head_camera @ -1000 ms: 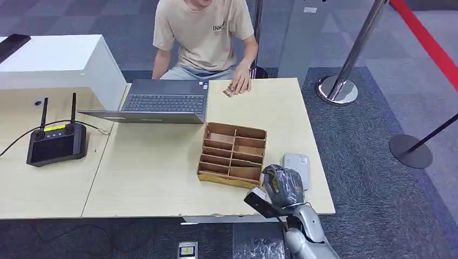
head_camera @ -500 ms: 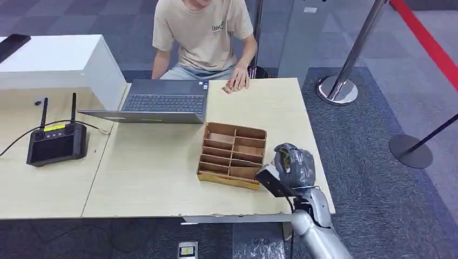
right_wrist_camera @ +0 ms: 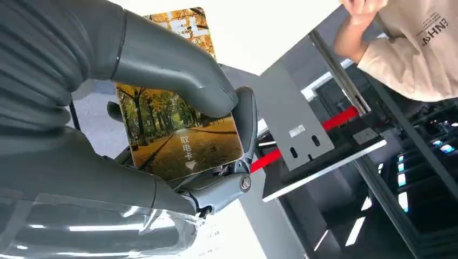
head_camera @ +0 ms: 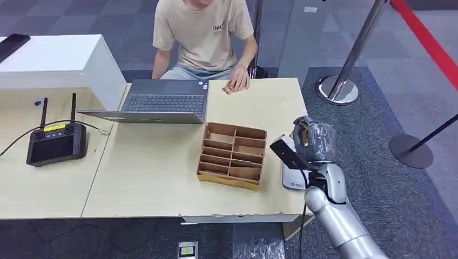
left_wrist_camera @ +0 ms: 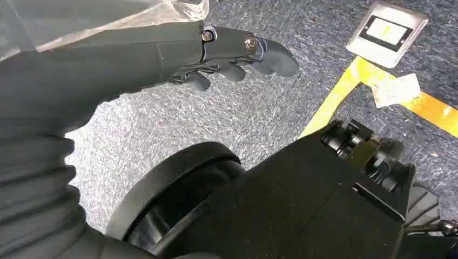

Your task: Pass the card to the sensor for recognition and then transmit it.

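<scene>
We find the right hand (head_camera: 314, 141) raised above the desk's (head_camera: 162, 178) right edge, gripping the card (right_wrist_camera: 181, 137) (autumn avenue print) between thumb and fingers. The card sits against the palm, over the white sensor (head_camera: 293, 178) lying beside the wooden organizer (head_camera: 233, 154). The left hand (left_wrist_camera: 227, 51) hangs over the floor, fingers loosely apart, holding nothing.
</scene>
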### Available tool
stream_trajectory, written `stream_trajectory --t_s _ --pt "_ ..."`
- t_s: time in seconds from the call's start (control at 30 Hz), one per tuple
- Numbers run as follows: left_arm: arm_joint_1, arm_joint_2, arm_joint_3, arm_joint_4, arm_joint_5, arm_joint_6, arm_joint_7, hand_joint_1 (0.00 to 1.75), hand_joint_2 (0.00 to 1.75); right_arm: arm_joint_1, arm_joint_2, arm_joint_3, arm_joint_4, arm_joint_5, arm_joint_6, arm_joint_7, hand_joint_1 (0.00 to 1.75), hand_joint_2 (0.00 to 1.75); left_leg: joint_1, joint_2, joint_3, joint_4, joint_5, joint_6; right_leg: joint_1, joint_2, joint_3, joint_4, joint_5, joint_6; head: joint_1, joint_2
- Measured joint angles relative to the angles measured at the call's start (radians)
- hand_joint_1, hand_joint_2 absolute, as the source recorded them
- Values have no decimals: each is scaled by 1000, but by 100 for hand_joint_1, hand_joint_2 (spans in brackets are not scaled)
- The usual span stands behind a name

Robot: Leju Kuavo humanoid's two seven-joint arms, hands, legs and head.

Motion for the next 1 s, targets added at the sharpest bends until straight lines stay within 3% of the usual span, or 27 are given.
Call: stream_trajectory --t_s 0.67,1.0 --pt "-1 -6 0 0 -3 2 10 0 175 18 3 21 127 -126 1 -94 175 175 0 0 0 0 0 0 0 0 0 0 0 0 0 0" --pt "1 -6 0 0 -3 6 10 0 175 29 12 13 180 -105 1 -108 175 175 0 0 0 0 0 0 0 0 0 0 0 0 0 0"
